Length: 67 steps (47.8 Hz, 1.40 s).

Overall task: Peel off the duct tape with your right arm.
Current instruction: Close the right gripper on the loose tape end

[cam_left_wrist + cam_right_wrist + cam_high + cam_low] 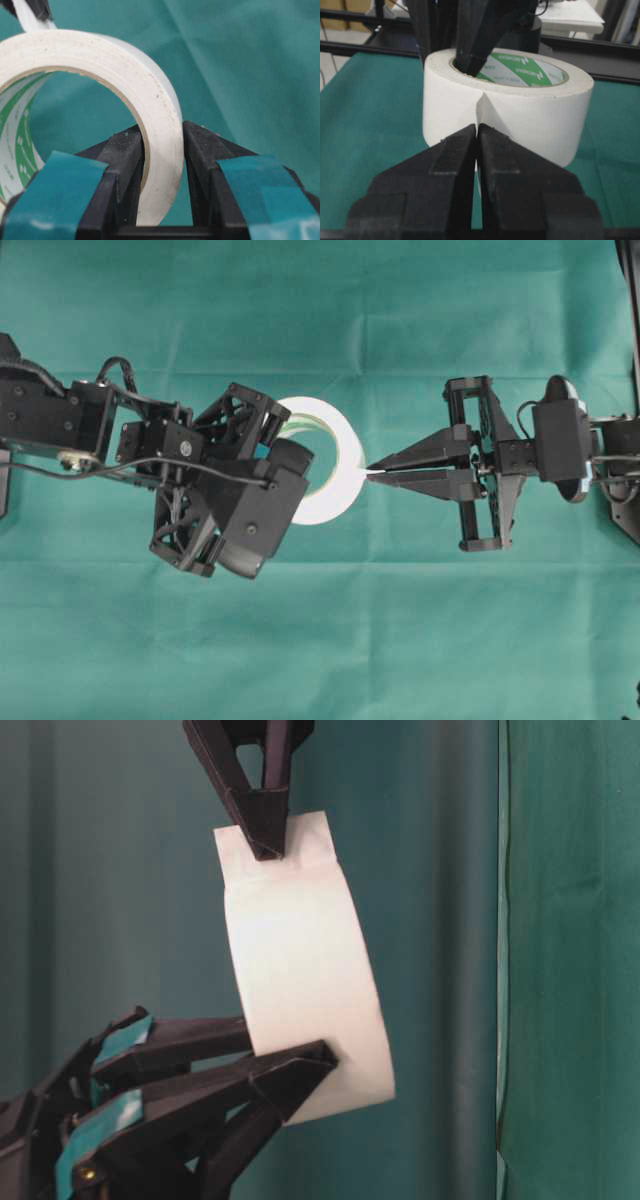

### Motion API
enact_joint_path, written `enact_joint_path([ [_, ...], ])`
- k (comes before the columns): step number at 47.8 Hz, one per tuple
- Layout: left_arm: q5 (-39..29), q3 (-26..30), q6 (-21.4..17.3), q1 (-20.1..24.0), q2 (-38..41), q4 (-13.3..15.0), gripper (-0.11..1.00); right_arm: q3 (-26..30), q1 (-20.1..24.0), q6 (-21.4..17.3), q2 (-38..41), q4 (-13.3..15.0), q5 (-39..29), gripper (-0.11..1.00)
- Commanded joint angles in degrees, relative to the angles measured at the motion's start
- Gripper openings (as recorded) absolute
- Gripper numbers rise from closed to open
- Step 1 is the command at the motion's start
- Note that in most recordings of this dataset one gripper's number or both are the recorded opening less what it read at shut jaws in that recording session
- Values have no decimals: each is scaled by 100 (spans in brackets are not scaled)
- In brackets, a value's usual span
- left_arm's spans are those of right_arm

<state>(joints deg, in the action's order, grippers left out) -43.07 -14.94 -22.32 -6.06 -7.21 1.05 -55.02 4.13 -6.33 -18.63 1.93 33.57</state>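
Held off the green cloth (320, 640), near the centre of the overhead view: tape (335, 455), a white roll with a green-printed core, gripped by both arms at once.

Left gripper (290, 455) reaching in from 9 o'clock, narrowed on the roll's wall. In the left wrist view, one finger (122, 165) inside the core, the other outside, teal pads (250, 185) further back on each, the white wall (160, 150) squeezed between the black tips. In the table-level view, those same fingers (290, 1075) coming up from 7 o'clock and clamping the roll's lower edge (340, 1070).

Right gripper (372, 470) coming in from 3 o'clock, plain black pointed fingers pressed together. Pinched between their tips: the loose end (360, 472) of the tape, a short white tab standing just off the roll's outer face at 3 o'clock. In the right wrist view, the two fingers (445, 170) closed with only a thin seam between them, meeting the tab where it lifts from the roll (520, 115) in a small V. In the table-level view, the tip (262, 830) biting the tab (300, 845) at 12 o'clock, the tab flat and still joined to the roll below.

Right arm (560, 440) stretched level from the 3 o'clock edge of the overhead view, black wrist module behind the gripper.
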Motion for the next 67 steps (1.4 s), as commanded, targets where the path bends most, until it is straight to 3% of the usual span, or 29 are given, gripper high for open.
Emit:
enact_joint_path([
  [1,-9,53,18,105,-79,-18,21,44,97,-9,-62,18,79,-10],
  [67,-88,62,123,264,-105,-18,21,281,404,-185,264,18,185,-10],
])
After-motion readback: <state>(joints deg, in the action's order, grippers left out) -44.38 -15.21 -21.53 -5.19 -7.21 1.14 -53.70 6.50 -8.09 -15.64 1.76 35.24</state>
